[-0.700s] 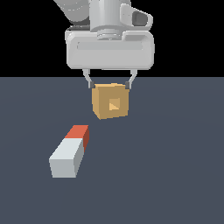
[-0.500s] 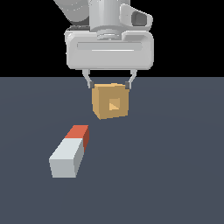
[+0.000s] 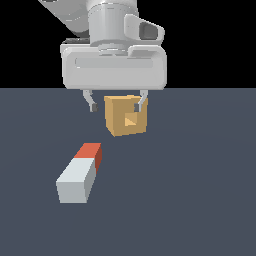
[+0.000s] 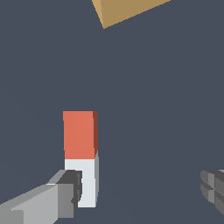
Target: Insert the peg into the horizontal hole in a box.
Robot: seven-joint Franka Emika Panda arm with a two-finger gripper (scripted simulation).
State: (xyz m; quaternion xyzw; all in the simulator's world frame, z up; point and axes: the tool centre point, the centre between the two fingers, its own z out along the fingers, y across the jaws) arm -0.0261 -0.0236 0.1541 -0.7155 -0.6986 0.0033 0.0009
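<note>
The peg (image 3: 80, 172) lies flat on the dark floor, a pale grey bar whose red end (image 3: 91, 152) points toward the box. The tan-orange box (image 3: 120, 125) stands farther back, and its square hole (image 3: 131, 120) faces the exterior camera. My gripper (image 3: 115, 107) hangs open in the air in front of the box, holding nothing. One of its fingertips (image 3: 137, 106) overlaps the box's face. In the wrist view the peg (image 4: 79, 140) lies partly under one finger (image 4: 65, 194), its pale end showing on the finger's inner side. Only a corner of the box (image 4: 127, 11) shows there.
Around the peg and box there is only the flat dark grey floor (image 3: 200, 200). Behind its far edge the background is black. The arm's white hand (image 3: 114, 65) fills the upper middle of the exterior view.
The open gripper has shifted toward the exterior view's left and sunk a little lower. Peg and box have stayed where they were.
</note>
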